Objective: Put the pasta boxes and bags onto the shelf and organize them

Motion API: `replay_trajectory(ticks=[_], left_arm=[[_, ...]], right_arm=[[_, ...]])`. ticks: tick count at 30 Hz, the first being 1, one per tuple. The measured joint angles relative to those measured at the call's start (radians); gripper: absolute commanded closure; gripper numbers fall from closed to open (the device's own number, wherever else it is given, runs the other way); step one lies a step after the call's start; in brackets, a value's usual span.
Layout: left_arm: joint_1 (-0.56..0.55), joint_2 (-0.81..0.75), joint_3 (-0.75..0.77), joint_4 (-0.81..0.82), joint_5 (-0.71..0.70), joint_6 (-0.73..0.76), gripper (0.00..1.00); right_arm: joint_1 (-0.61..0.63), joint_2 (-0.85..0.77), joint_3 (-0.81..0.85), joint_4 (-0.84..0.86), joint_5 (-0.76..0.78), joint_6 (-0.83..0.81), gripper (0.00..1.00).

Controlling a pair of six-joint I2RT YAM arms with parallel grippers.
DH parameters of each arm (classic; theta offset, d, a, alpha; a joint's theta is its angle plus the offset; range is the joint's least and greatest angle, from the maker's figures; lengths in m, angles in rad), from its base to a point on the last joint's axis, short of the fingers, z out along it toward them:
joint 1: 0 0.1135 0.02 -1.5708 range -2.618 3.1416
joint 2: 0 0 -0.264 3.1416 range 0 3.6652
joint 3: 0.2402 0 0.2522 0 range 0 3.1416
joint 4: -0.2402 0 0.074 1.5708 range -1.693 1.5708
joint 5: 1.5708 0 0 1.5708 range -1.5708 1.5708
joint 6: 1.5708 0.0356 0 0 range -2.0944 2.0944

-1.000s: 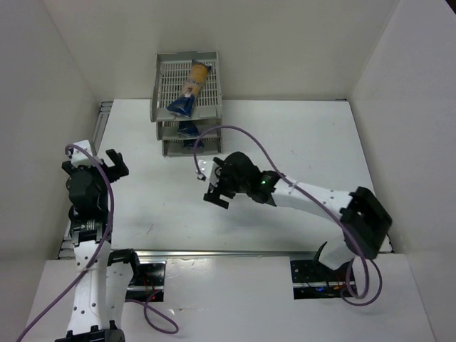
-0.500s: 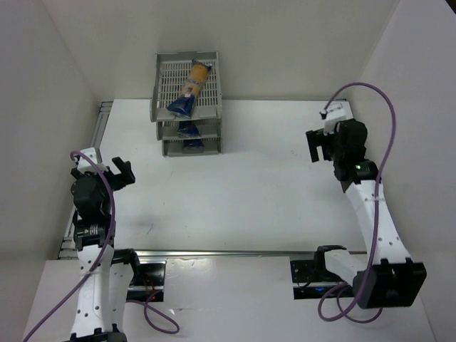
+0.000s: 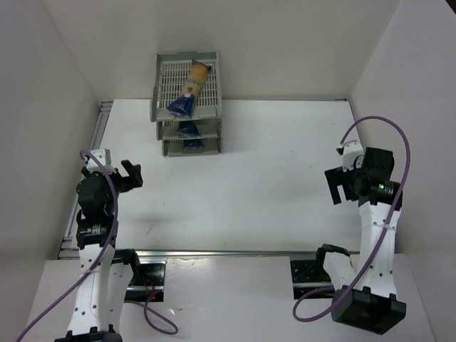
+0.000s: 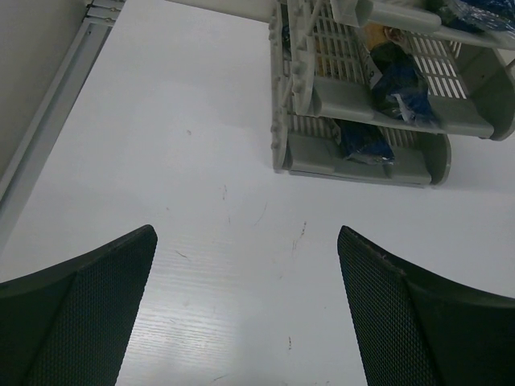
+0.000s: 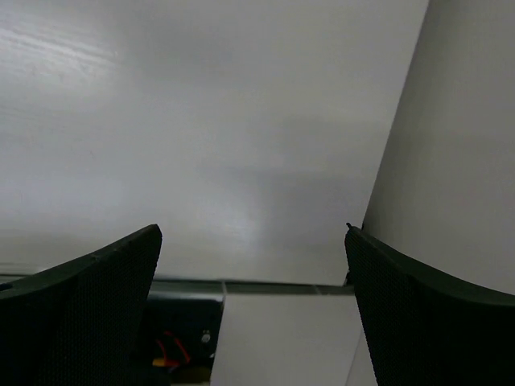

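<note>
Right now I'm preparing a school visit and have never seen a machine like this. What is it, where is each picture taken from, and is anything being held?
These are two robot arms bolted at the near edge of a white table. The wide picture looks down from above and behind them. The other two come from a small camera on each wrist, so the dark shapes in their bottom corners are that arm's own fingers. The left gripper and the right gripper are both open and hold nothing. At the far side stands a grey three-tier shelf. The top pasta bag, blue with yellow pasta showing, lies slantwise on the top tier. The middle bag and the bottom bag lie on the tiers below. The left wrist camera faces the shelf; the right one shows table surface and a side wall.
</note>
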Motion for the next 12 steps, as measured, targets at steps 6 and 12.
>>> replay_trajectory(ticks=[6,12], left_arm=[[-0.005,-0.002,0.0,0.0,0.005,0.0,0.0],[-0.014,-0.018,0.0,0.0,0.005,0.001,0.0]], right_arm=[[-0.011,-0.056,-0.005,-0.137,0.007,-0.013,0.0],[-0.012,-0.082,-0.002,-0.171,0.048,0.029,0.0]])
